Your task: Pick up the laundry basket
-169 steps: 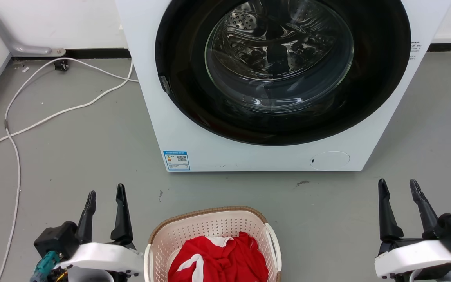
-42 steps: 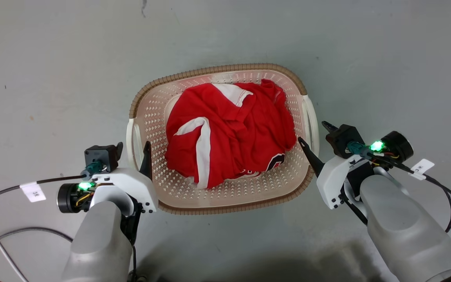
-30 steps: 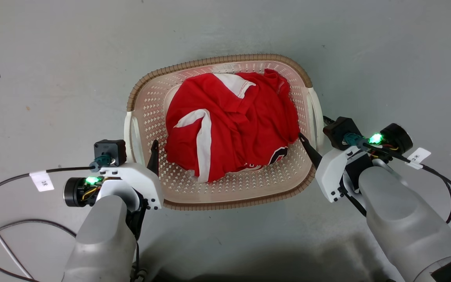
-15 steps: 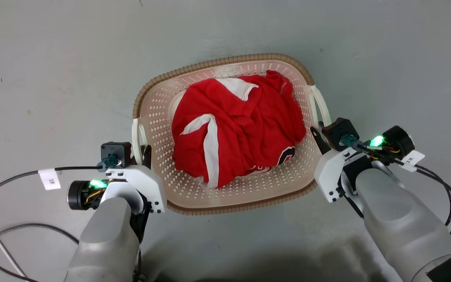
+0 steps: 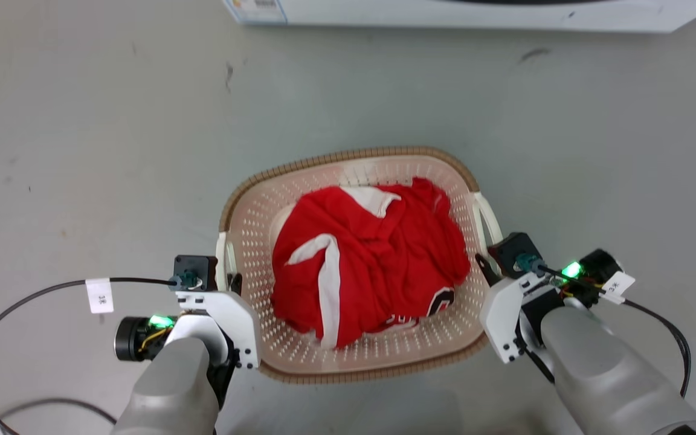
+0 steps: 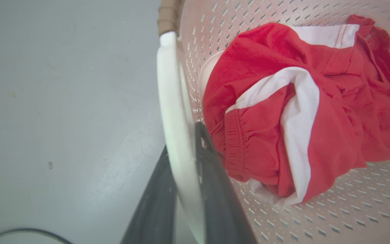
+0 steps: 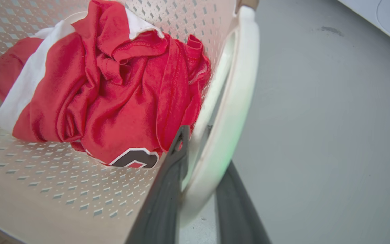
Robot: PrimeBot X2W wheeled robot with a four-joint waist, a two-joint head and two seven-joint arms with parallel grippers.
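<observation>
L tool (image 6: 183, 142) + R tool (image 7: 207, 149) clamp the laundry basket (image 5: 354, 152) by its handles.
Grey floor (image 5: 82, 121); washing machine (image 5: 475, 15) base at 12 o'clock. Basket in centre of head view, red-white garment (image 5: 378, 266) inside; lifted or not, cannot tell. L tool at its 9 o'clock, closed on white L handle (image 6: 171, 101), one finger inside, one outside. R tool at 3 o'clock, same on R handle (image 7: 239, 84).
</observation>
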